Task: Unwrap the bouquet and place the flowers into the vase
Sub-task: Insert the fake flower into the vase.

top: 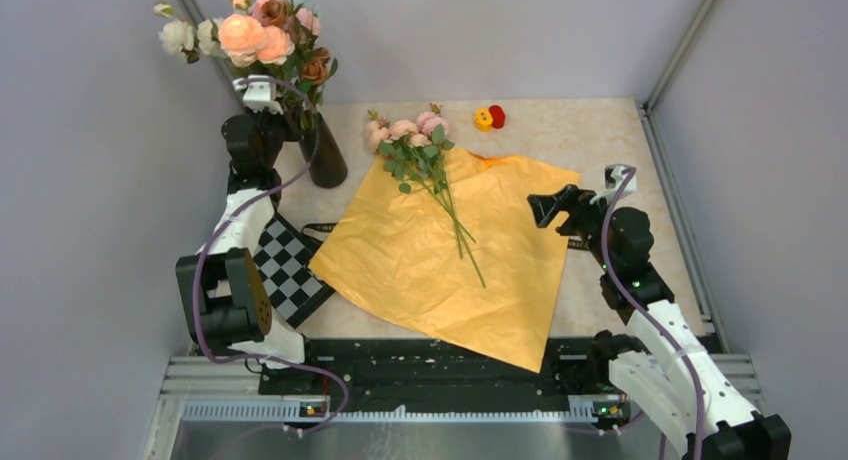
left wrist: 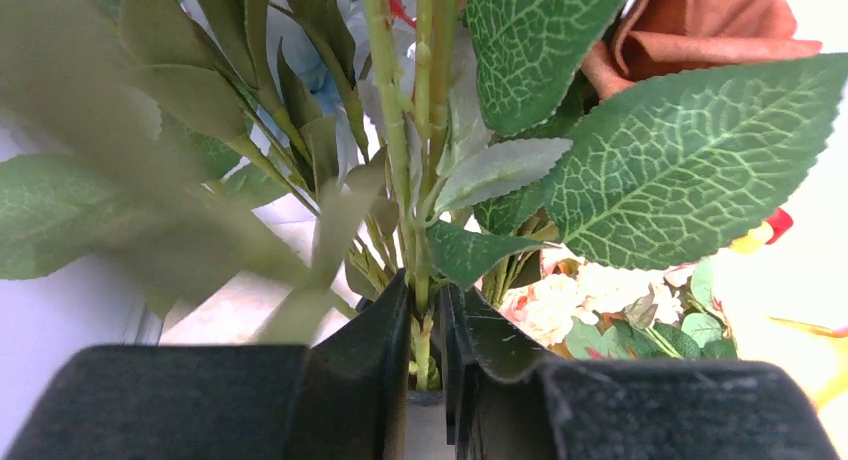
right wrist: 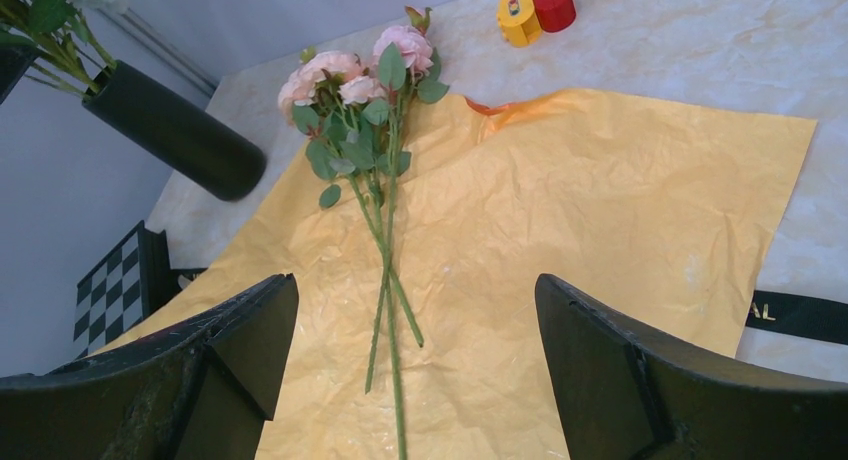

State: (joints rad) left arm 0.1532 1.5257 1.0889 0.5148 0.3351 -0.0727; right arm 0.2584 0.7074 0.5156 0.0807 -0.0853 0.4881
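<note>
Left claw (left wrist: 425, 315) nearly closed, pinching thin green stems of the tall bunch (top: 262, 35) that stands in the black vase (top: 325, 158). Right claw (right wrist: 415, 280) spread wide, holding nothing, above the unfolded orange paper (top: 440, 270). Pink flowers (top: 420, 150) lie flat on that paper, heads near the vase, not touching it. Beige marble table (top: 600, 130), grey walls. Only the left wrist view shows the pinch. The right wrist view shows lettering on the black ribbon (right wrist: 800, 315).

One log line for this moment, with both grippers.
paper: flat | flowers: on paper | left gripper: shut on tall bunch in vase | right gripper: open
</note>
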